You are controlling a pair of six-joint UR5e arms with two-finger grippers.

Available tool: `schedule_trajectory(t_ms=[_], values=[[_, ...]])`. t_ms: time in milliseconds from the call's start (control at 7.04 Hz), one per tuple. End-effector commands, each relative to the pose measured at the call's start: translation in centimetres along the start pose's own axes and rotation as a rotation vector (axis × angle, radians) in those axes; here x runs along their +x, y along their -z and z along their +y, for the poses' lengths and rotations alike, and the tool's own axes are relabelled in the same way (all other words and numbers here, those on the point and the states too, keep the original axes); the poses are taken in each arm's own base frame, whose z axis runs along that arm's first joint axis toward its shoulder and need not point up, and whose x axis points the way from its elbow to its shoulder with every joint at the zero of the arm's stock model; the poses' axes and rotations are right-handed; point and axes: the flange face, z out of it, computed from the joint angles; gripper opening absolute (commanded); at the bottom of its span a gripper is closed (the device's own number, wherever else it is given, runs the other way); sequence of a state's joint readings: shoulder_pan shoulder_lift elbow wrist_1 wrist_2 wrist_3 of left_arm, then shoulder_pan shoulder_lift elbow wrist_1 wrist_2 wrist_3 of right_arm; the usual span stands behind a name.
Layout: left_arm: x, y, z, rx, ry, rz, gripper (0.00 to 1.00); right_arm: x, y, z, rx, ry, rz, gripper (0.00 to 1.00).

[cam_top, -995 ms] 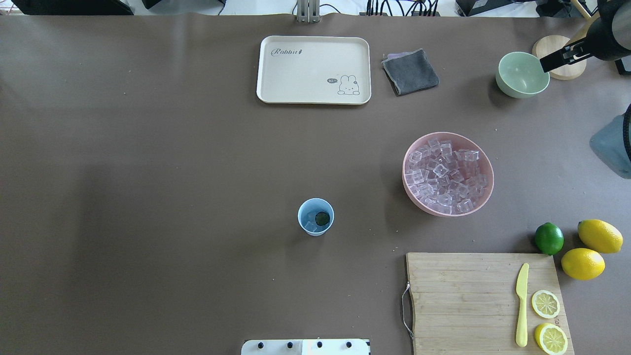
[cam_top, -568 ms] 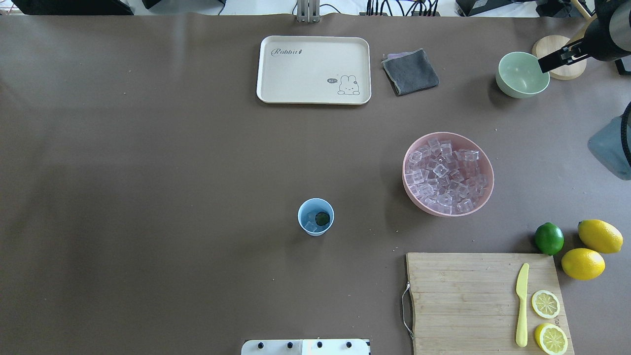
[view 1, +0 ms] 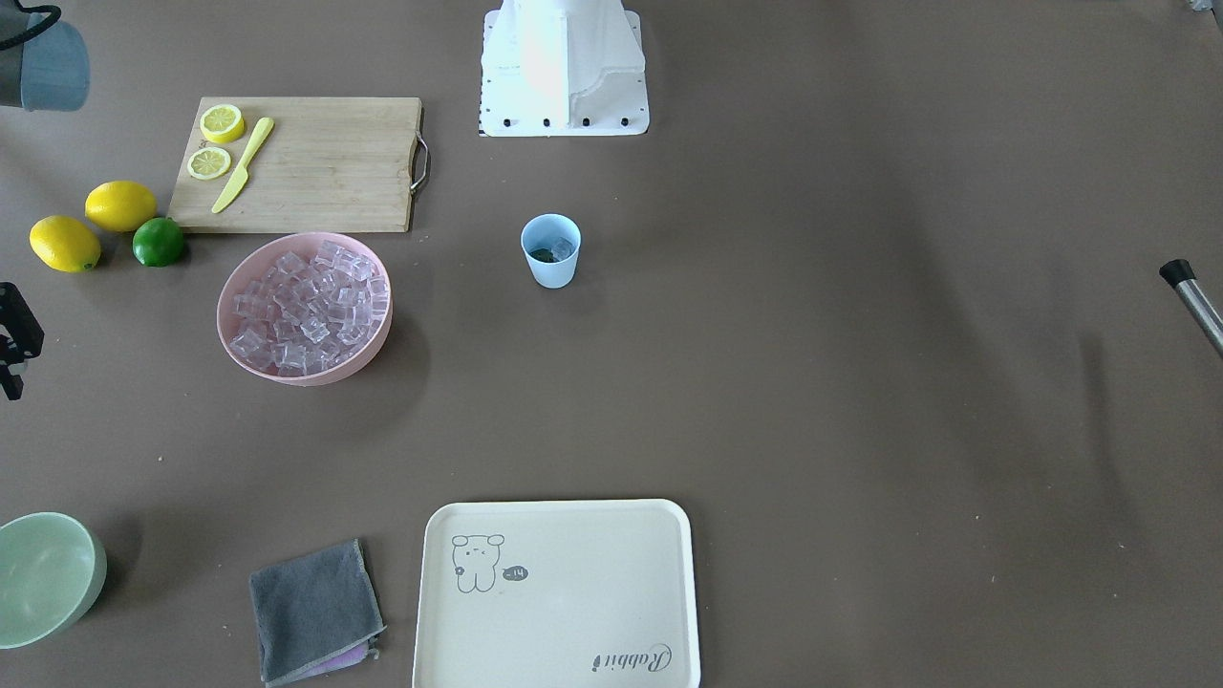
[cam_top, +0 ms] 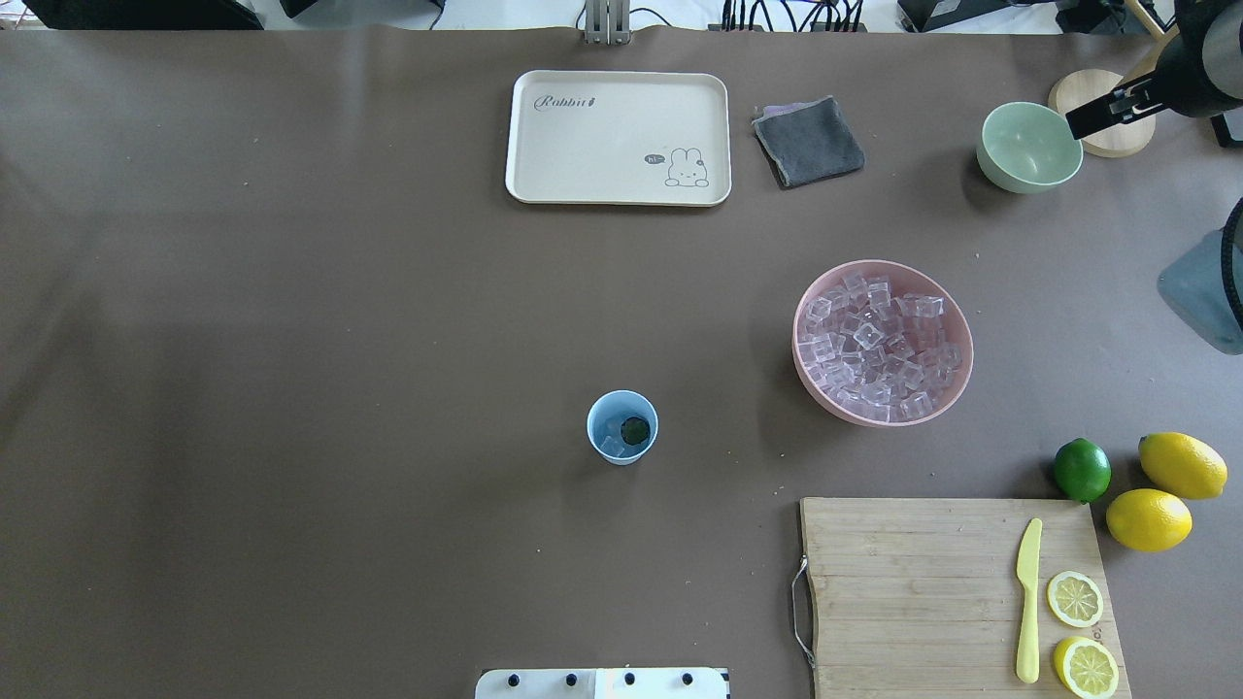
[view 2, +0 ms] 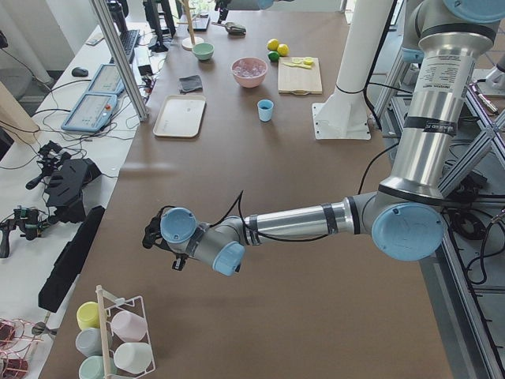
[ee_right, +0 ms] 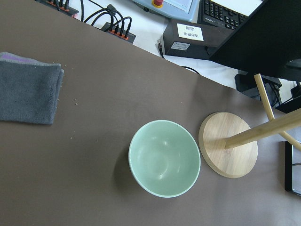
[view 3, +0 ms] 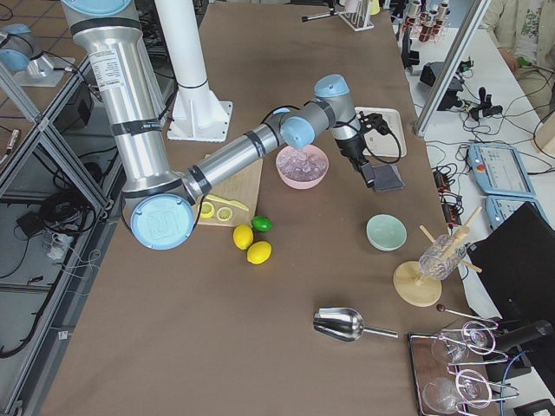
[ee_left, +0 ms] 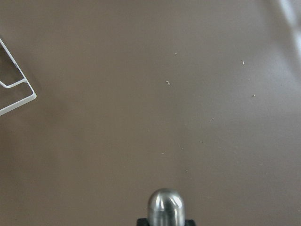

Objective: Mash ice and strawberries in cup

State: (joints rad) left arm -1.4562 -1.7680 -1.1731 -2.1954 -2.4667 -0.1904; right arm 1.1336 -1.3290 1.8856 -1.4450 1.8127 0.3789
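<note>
Counting one upright cup [cam_top: 621, 454]: one strawberry [cam_top: 635, 430] and ice [cam_top: 612, 445] inside; both well apart from it, right gripper [cam_top: 1072, 126] angled downward, left gripper [view 2: 150, 234] low, forearm level; neither grip readable.

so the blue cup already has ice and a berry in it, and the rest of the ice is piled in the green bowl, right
Not quite. The rest of the ice is piled in the pink bowl; the green bowl is empty, as the overhead exterior view shows. The cup does hold ice and a dark strawberry.
</note>
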Motion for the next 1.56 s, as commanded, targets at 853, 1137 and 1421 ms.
schedule_trajectory(t_ms=[853, 1137, 1421], values=[[-0.5, -7.6, 0.5, -0.206, 0.003, -0.161, 0.00, -0.4, -1.5, 0.0, 0.011, 0.020, 0.088, 1.00], [-0.9, -7.8, 0.9, -0.229, 0.032, -0.166, 0.00, -0.5, -1.5, 0.0, 0.013, 0.020, 0.088, 1.00], [-1.4, -8.0, 1.2, -0.242, 0.077, -0.193, 0.00, -0.4, -1.2, -0.1, 0.017, 0.020, 0.087, 1.00]])
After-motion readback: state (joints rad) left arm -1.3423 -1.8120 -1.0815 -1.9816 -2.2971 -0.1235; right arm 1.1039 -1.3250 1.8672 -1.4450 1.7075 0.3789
